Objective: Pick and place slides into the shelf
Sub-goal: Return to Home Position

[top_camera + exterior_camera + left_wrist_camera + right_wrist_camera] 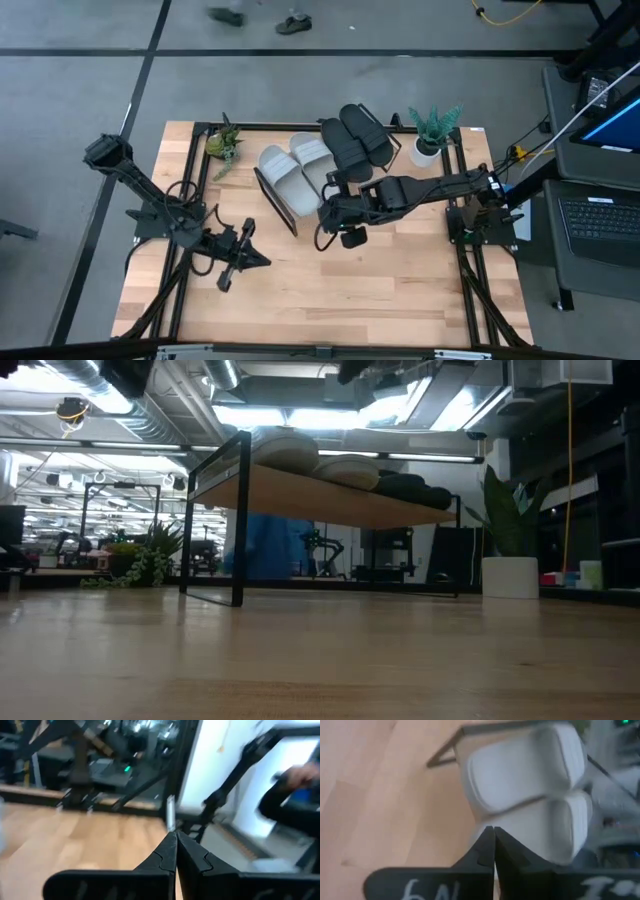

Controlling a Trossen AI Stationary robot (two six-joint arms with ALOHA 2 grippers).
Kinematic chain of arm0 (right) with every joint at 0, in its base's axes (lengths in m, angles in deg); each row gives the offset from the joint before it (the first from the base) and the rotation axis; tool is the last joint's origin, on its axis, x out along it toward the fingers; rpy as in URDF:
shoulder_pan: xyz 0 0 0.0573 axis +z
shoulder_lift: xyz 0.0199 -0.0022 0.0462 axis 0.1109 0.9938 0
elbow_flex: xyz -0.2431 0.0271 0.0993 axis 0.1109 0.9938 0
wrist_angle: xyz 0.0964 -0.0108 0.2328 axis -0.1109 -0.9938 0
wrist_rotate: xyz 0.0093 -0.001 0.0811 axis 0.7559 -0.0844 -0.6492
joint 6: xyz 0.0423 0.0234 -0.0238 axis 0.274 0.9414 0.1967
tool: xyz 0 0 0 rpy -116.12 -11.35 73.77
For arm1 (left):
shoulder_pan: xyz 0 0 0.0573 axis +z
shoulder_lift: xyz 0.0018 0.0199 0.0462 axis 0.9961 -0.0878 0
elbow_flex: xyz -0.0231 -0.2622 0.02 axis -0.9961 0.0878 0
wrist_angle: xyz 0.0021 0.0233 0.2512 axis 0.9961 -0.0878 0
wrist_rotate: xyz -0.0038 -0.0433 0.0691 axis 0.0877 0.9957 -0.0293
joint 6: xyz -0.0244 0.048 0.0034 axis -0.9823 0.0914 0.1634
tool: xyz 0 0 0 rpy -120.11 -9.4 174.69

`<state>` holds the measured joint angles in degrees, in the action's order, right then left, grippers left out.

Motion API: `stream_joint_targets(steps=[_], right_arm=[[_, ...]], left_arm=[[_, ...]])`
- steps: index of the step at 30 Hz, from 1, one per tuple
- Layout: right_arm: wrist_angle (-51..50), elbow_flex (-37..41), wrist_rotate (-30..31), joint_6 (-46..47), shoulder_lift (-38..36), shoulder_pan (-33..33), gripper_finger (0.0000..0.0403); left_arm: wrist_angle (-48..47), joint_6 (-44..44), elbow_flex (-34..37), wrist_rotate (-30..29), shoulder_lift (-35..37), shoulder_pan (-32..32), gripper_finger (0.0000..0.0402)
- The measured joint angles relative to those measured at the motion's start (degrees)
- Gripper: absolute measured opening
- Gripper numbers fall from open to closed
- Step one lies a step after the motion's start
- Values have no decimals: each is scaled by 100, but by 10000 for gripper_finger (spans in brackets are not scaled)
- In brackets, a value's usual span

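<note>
Two light grey open-toe slide sandals (285,178) and two matte black slide sandals (357,140) lie side by side on the tilted light wood shelf on its thin black wire frame (330,497), far centre of the pale wooden surface (400,275). The right claw (493,829) hovers just near of the shelf, fingers together. The left claw (258,259), also pressed together, hangs over the near left

One light wood shelf (330,500) holds two light grey slide sandals (280,172) and two matte black slides (347,148), flanked by two green potted plants (433,136).
</note>
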<state>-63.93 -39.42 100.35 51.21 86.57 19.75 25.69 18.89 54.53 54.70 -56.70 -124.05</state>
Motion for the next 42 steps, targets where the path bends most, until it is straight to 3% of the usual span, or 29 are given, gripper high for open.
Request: stream_joint_targets(steps=[7,11,17,23,32,36,42], right_arm=[[-644,2,551,591,-144,267,4],[-724,2,555,824,-431,392,3],[-577,315,549,963,-808,433,2],[934,2315,377,1218,-1678,413,1],[4281,5322,-875,1104,-3727,452,1],[5212,6259,-1144,1033,-4536,449,1],[5827,7217,-1158,1170,-5399,448,1]], left_arm=[[-1204,2,0,244,364,624,0],[-1561,213,0,739,992,1038,0],[-2787,457,0,674,2117,1251,0],[-3646,457,0,354,2902,1230,0],[-4100,781,0,238,3014,1289,0],[-4217,908,7,238,3336,1403,0],[-5397,684,9,241,4350,1594,0]])
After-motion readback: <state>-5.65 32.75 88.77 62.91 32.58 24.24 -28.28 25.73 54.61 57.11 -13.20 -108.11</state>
